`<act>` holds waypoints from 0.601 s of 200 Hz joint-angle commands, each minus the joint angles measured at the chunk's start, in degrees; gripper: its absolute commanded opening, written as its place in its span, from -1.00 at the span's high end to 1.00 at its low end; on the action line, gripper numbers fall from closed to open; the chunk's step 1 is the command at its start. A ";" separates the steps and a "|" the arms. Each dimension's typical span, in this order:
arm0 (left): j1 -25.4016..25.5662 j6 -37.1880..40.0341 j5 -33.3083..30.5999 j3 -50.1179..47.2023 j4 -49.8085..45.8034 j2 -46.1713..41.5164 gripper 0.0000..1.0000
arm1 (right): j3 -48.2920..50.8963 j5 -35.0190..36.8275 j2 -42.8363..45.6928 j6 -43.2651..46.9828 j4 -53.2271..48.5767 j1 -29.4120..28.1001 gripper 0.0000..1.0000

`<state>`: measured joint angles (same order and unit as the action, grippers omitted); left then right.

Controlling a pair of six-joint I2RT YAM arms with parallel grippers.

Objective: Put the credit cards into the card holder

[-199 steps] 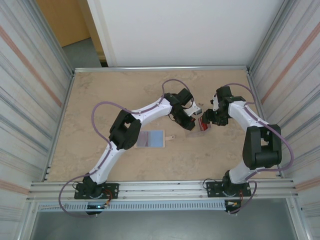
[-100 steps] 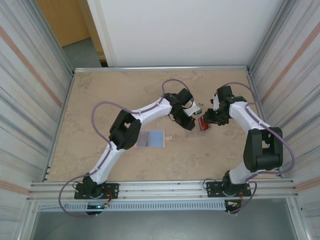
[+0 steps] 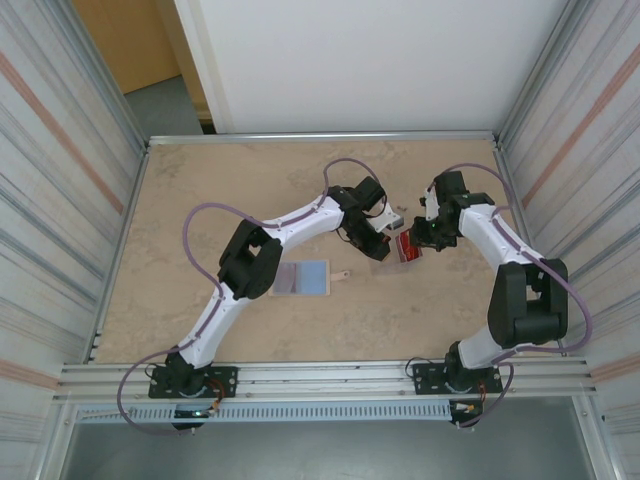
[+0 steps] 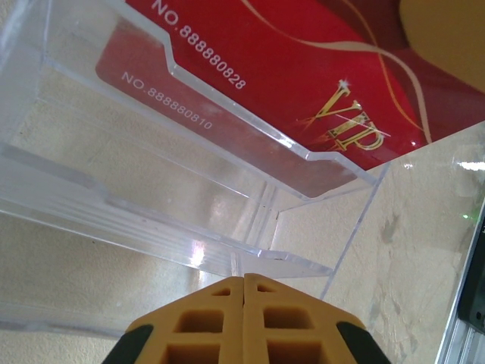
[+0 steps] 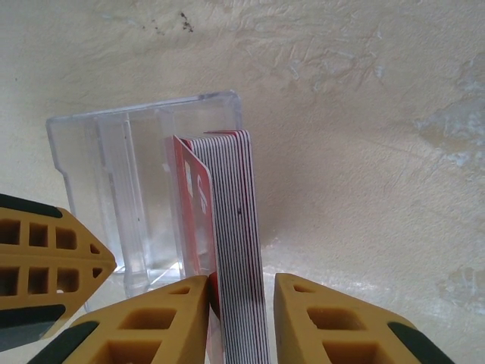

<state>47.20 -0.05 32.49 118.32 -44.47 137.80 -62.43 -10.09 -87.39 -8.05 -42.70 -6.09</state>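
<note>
A thick stack of red credit cards (image 5: 236, 220) stands on edge in a clear plastic case (image 5: 114, 174); one card leans off its left side. My right gripper (image 5: 241, 284) straddles the stack. Its left finger touches the cards and a gap remains at its right finger, so it is open. My left gripper (image 4: 244, 279) is shut, its tips against the case's clear front lip (image 4: 288, 265), below the red cards (image 4: 303, 68). From above, both grippers, the left (image 3: 380, 250) and the right (image 3: 410, 240), meet at the cards (image 3: 404, 250). A small blue-and-grey board lies flat near the left forearm.
The left arm's forearm and elbow (image 3: 250, 260) reach over the table beside the blue-and-grey board. The table's metal frame (image 3: 320, 137) and striped side walls close it in. Bare tabletop (image 3: 200, 200) lies to the left and along the front.
The right gripper's jaws have narrowed around the card stack, and that arm shifted very slightly. The left arm and the card holder have not moved.
</note>
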 commanded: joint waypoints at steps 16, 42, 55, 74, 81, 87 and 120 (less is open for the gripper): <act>-0.62 0.40 -2.69 -2.37 -3.88 2.59 1.00 | -0.50 2.70 2.02 1.45 -2.50 0.10 0.48; -0.61 0.36 -2.19 -2.51 -3.79 2.61 1.00 | -0.28 2.63 2.15 1.53 -2.26 0.08 0.58; -0.62 0.26 -2.51 -2.22 -3.87 2.83 1.00 | -0.44 2.07 2.01 1.48 -2.43 -0.02 0.64; -0.62 0.30 -2.38 -2.39 -3.92 2.58 1.00 | -0.49 2.29 2.05 1.57 -2.59 -0.44 0.72; -0.62 0.36 -2.26 -2.48 -3.87 2.57 1.00 | -0.41 2.26 2.13 1.65 -2.56 -0.47 0.75; -0.62 0.39 -2.25 -2.48 -3.94 2.69 1.00 | -0.45 2.22 2.07 1.68 -2.54 -0.50 0.77; -0.62 0.41 -2.41 -2.74 -3.89 2.48 1.00 | -0.65 1.66 2.16 1.68 -2.65 -0.59 0.87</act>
<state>47.20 -0.03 32.60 118.15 -44.27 137.80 -62.46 -10.52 -86.30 -7.79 -43.11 -6.81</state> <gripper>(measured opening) 0.052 0.081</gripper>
